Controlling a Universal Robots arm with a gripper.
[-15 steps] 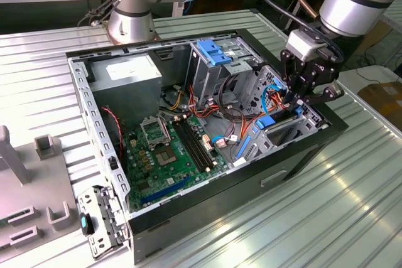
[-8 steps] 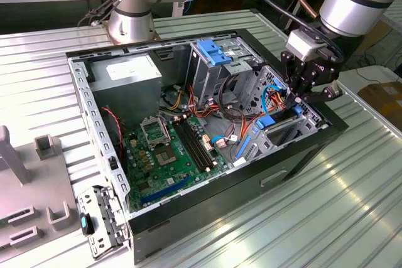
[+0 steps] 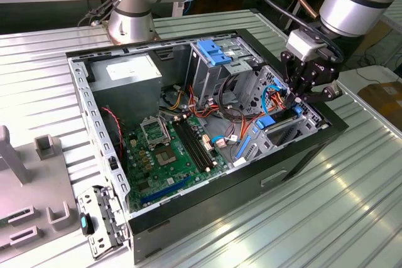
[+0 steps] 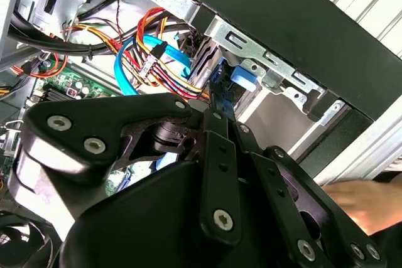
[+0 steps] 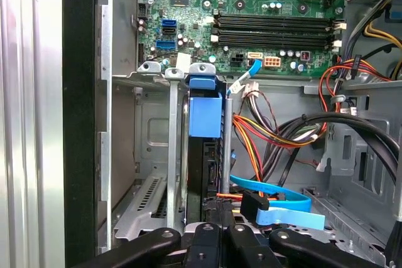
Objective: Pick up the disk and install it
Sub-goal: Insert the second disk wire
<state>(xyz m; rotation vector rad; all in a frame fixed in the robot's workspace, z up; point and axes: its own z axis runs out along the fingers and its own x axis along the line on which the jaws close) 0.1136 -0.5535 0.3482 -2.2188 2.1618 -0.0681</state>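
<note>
Inside the open computer case (image 3: 207, 123), at the corner of the drive cage, the gripper (image 3: 300, 100) reaches down among the cables. Its black fingers (image 5: 213, 243) are drawn in close together, closed at the upper edge of the disk (image 5: 204, 174), which stands on edge in a narrow slot of the grey drive bay (image 5: 154, 155). Directly ahead of the fingertips in the first wrist view, the disk's bright blue carrier tab (image 5: 205, 114) sits level with the bay's front rail, its dark body running back toward the gripper. In the second wrist view the same blue carrier (image 4: 226, 83) shows just beyond the fingers, tucked against the metal bay wall.

Just beside the gripper, a flat blue data cable (image 5: 276, 202) curves across the case floor, and a bundle of red, orange and yellow power wires (image 5: 276, 130) loops next to the disk's slot. Beyond the disk, farther from the gripper, lies the green motherboard (image 5: 251, 4) with its black memory slots (image 5: 273, 26). Well apart from the gripper, across the case, a blue plastic bracket (image 3: 212, 51) tops the taller grey cage, and the silver power supply (image 3: 129, 70) sits in the far corner.
</note>
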